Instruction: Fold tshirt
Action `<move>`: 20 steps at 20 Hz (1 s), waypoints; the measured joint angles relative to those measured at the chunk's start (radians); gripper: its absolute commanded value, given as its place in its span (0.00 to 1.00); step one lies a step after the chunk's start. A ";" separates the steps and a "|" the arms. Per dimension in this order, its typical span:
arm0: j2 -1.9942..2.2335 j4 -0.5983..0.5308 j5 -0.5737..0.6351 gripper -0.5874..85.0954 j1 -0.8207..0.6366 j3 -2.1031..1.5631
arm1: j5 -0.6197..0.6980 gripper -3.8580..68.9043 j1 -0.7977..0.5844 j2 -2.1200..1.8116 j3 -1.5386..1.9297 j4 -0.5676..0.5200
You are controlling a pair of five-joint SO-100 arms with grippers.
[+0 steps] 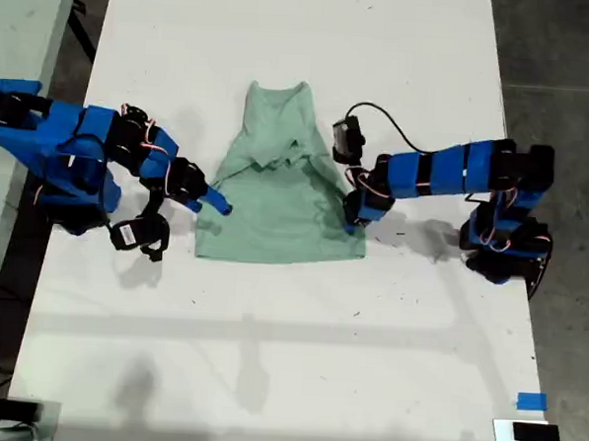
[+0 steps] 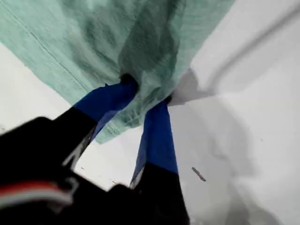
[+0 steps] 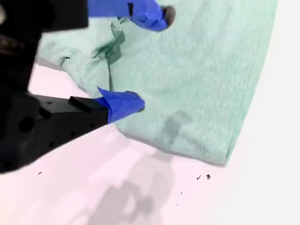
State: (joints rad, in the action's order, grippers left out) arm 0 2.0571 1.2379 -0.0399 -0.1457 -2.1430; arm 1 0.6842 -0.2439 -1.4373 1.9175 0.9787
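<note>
Fabric from the side edge of the tshirt point(image 2: 93, 37) was bunched between the blue tips of my first gripper point(image 2: 145, 91). You could see it nearly closed on that fold, probably so the edge could be lifted over. My second gripper point(image 3: 150, 58) was spread wide and held nothing. One tip was above the cloth and the other at its edge near the hem corner, which I judged as lining up for a matching pinch. Further out, the tshirt lay flat on the white table point(image 1: 268, 357) with its sleeves turned inward.
</note>
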 measured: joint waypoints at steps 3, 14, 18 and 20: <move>0.000 0.000 0.000 0.10 -0.014 -0.008 | 0.015 0.09 0.000 0.018 -0.023 0.031; 0.000 -0.006 0.000 0.11 -0.020 -0.012 | 0.043 0.03 0.025 0.002 -0.213 0.400; 0.000 -0.006 0.000 0.11 -0.020 -0.012 | 0.012 0.04 0.046 -0.008 -0.393 0.565; 0.000 -0.006 0.000 0.11 -0.020 -0.012 | -0.014 0.04 0.063 0.046 -0.551 0.627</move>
State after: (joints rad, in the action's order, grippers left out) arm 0 2.0571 1.2318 -0.0399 -0.1657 -2.1552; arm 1 0.6703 -0.1810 -1.3913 1.3668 1.6061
